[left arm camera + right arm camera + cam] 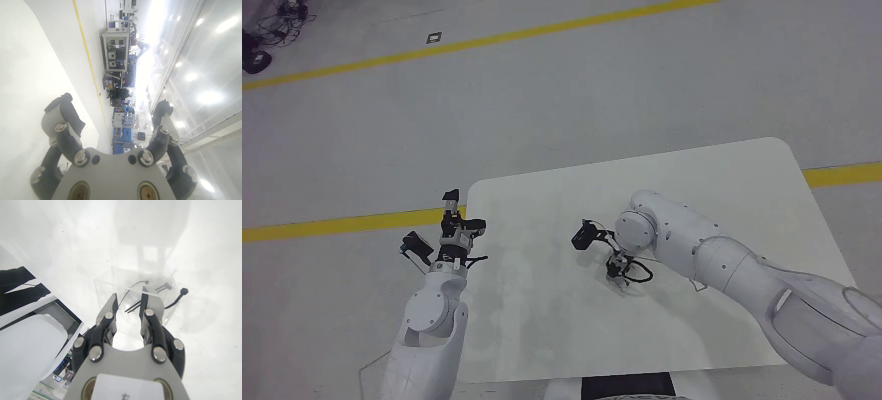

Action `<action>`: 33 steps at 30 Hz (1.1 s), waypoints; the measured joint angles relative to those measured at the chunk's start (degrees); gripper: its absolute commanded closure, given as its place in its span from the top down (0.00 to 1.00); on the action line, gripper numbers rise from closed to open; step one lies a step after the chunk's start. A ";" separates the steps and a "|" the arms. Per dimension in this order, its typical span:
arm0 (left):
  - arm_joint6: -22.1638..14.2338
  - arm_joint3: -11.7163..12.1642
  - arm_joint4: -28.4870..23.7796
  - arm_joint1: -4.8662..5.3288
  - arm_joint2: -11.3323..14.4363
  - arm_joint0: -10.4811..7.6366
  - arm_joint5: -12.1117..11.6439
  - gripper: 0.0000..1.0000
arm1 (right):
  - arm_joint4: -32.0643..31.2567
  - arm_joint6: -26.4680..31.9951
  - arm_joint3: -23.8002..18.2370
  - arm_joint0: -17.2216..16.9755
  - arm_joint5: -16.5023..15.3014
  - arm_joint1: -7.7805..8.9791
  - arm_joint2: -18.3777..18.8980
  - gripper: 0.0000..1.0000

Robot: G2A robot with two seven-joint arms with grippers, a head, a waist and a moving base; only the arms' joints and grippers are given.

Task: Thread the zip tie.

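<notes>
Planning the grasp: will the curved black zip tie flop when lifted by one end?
Probably bendy yet springy: the zip tie holds a smooth curve. Likely very light, being so thin. Its narrow strap may twist in a pinch.

My right gripper [129,294]: fingers [109,308] of brushed metal, black plastic links, shiny screws; box [105,285], clear glossy plastic; zip tie [183,292], matt black plastic; table [56,237], smooth white.
</notes>
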 measured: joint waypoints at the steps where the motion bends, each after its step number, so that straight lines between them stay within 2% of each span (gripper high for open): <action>1: 0.00 0.00 0.00 0.00 0.00 0.00 0.00 1.00 | -0.30 0.18 -0.24 0.00 0.27 -0.04 -0.11 0.36; 8: 0.00 0.00 0.00 0.00 0.00 0.00 0.00 1.00 | -2.51 1.38 -2.07 -0.13 2.63 -0.39 -0.85 0.32; 12: 0.00 0.00 0.00 0.00 0.00 0.00 0.00 1.00 | -3.45 1.82 -2.97 -0.36 3.72 -0.61 -1.17 0.24; 20: 0.00 0.00 0.00 0.00 0.00 0.00 0.00 1.00 | -5.03 2.49 -3.35 -0.86 5.24 -1.18 -1.94 0.22; 25: 0.00 0.00 0.00 0.00 0.00 0.00 0.00 1.00 | -5.88 2.63 -3.42 -0.98 6.26 -1.59 -2.21 0.12; 33: 0.00 0.00 0.00 0.00 0.00 0.00 0.00 1.00 | -7.44 2.77 -3.14 -1.24 7.82 -2.16 -2.55 0.13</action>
